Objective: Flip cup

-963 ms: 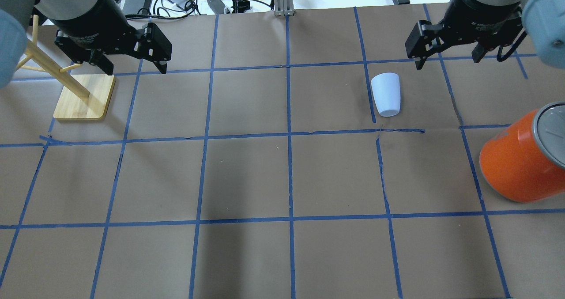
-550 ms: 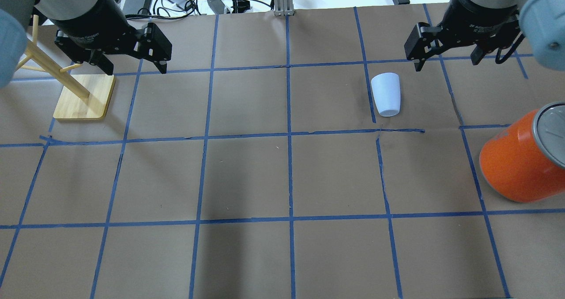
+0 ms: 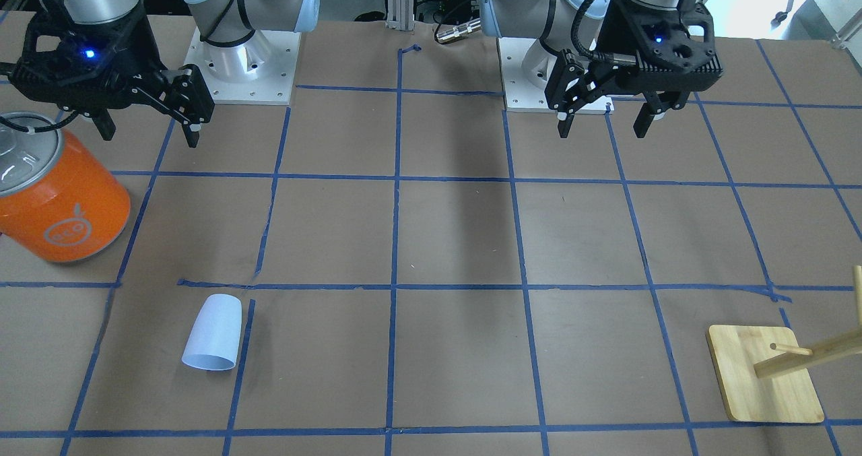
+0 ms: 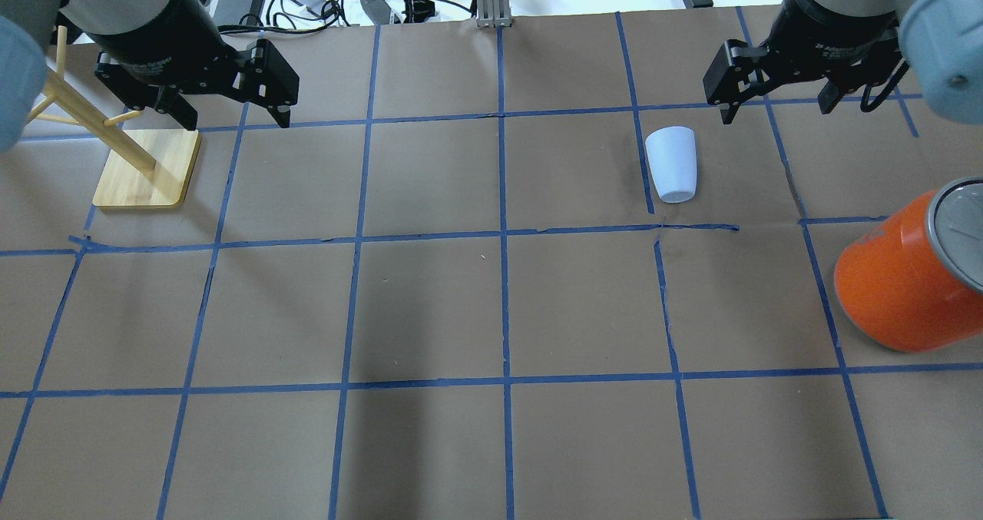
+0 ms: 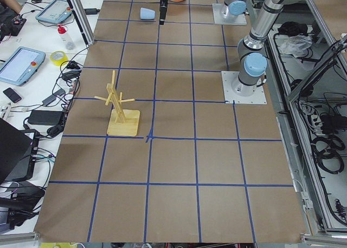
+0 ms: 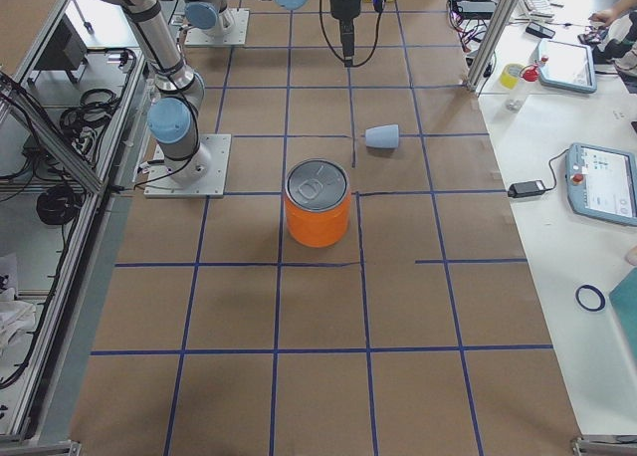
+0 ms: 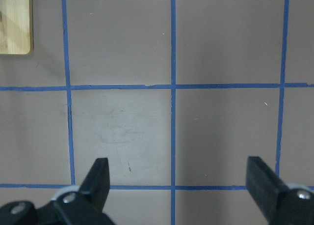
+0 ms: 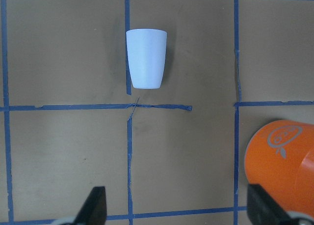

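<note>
Now we see the cup lying on its side on the tabletop, rim turned away from the robot's base, just beside a blue tape line. Our right pincer hovers near it, spread apart and empty; our left pincer, well apart, is likewise spread.

The pale blue-white cup lies tipped on its side.

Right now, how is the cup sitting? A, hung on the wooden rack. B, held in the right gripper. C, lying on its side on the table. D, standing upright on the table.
C: the cup lies on its side on the table, with the right gripper open and clear of it.
</note>
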